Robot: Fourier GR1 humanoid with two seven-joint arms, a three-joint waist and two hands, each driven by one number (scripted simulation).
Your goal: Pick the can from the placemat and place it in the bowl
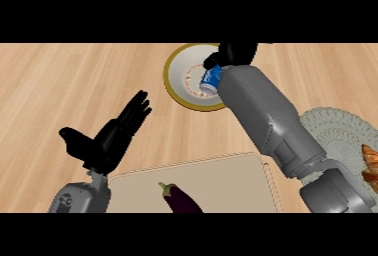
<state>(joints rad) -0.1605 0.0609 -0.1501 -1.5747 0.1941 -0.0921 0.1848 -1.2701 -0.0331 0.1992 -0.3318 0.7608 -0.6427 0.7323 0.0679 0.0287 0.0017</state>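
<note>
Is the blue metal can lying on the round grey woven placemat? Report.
No, the blue can is over the white, gold-rimmed bowl in the black right hand, apart from the placemat.

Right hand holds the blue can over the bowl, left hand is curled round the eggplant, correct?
No. The head view shows the left hand open and holding nothing; the eggplant lies apart on the beige mat. The right hand does hold the blue can over the bowl.
</note>
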